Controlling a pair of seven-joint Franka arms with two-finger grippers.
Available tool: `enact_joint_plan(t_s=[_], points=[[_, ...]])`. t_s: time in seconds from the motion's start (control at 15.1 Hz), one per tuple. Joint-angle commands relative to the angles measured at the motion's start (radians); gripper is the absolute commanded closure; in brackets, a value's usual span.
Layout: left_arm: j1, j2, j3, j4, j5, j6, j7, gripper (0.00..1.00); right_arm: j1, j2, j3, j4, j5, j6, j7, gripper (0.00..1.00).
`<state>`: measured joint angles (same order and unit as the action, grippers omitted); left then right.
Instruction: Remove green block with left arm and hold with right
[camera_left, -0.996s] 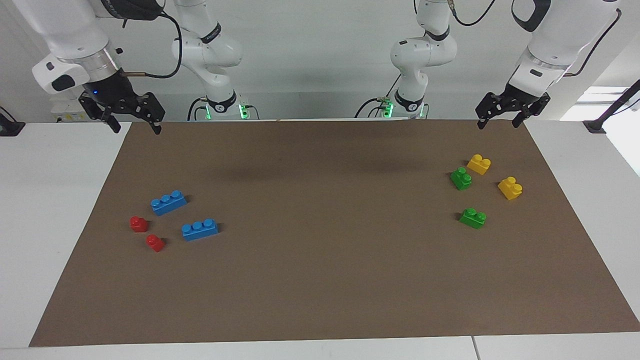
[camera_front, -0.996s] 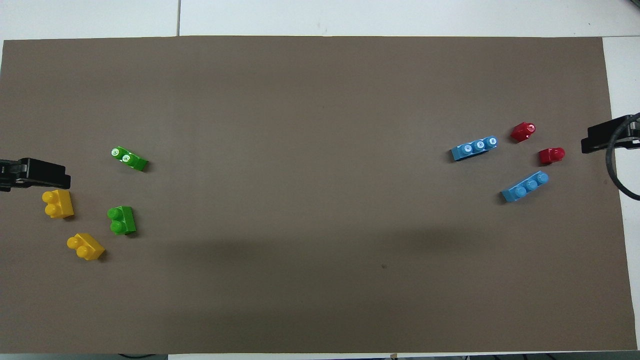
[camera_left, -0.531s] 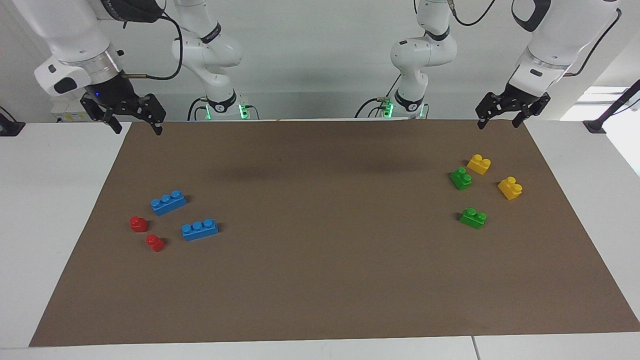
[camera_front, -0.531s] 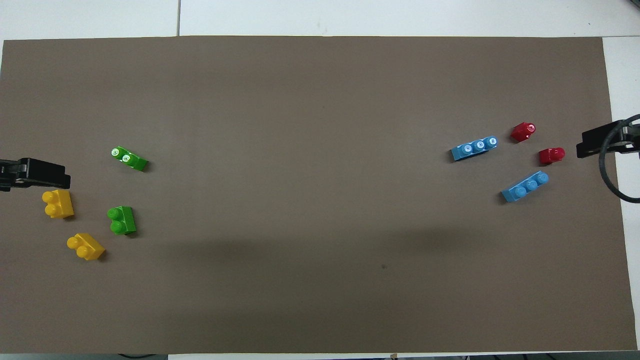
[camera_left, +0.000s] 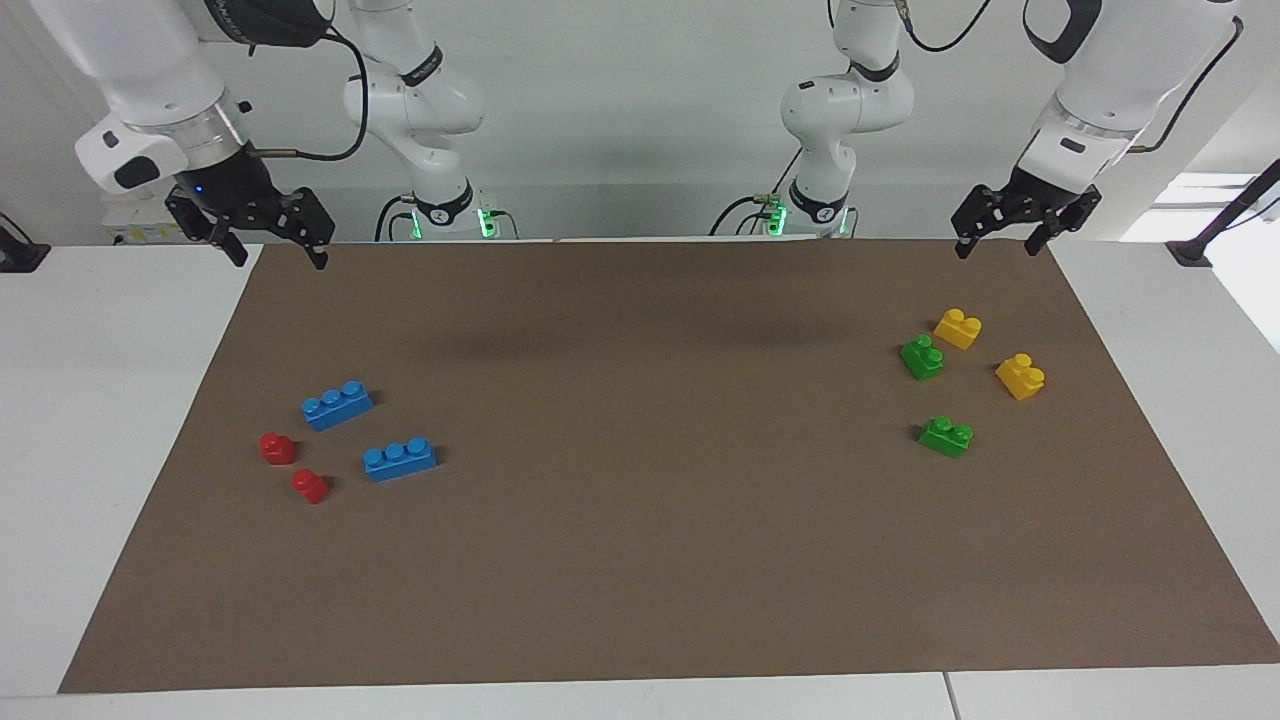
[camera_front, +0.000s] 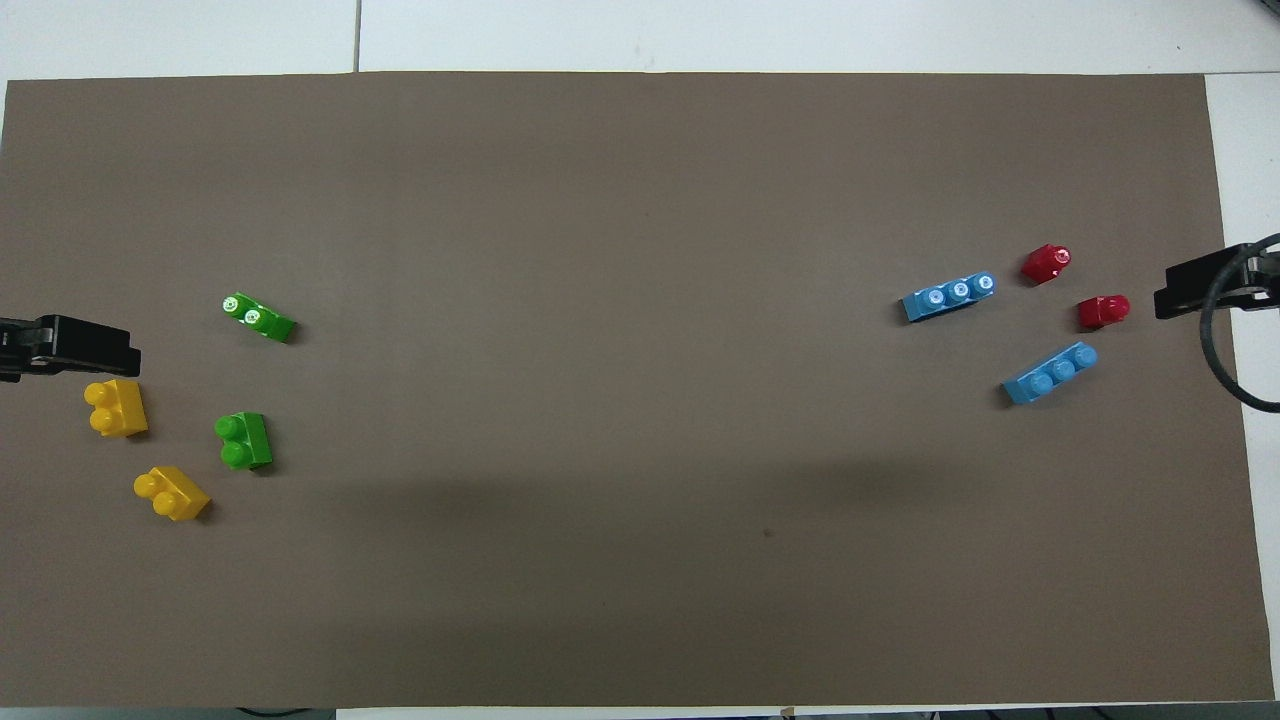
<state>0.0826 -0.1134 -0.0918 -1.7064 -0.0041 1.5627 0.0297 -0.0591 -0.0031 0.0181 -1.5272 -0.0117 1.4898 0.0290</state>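
Two green blocks lie on the brown mat toward the left arm's end: one (camera_left: 921, 356) (camera_front: 243, 440) nearer to the robots, the other (camera_left: 945, 436) (camera_front: 258, 317) farther out. My left gripper (camera_left: 995, 246) hangs open and empty in the air over the mat's left end, apart from both blocks. At the other end, my right gripper (camera_left: 278, 259), with a wire loop beside it, hangs open and empty over the mat's edge. Nothing is held.
Two yellow blocks (camera_left: 957, 328) (camera_left: 1019, 376) lie beside the green ones. Two blue three-stud bricks (camera_left: 337, 405) (camera_left: 399, 460) and two small red pieces (camera_left: 277, 447) (camera_left: 310, 486) lie toward the right arm's end. White table (camera_left: 100, 420) surrounds the mat (camera_left: 640, 580).
The right arm's wrist has sunk a little and its gripper has edged slightly toward the mat. The left arm and all the blocks have stayed still.
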Motion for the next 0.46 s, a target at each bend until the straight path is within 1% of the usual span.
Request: enact_joint_plan(t_s=[0.0,0.4], points=[[-0.009,-0.015,0.011,-0.009,-0.011,0.011,0.009,0.0,-0.007,-0.028,0.006,-0.036,0.001,0.009,-0.014,0.0],[-0.009,-0.017,0.011,-0.01,-0.011,0.011,0.009,0.0,-0.002,-0.034,0.008,-0.045,0.01,0.017,0.005,0.0]])
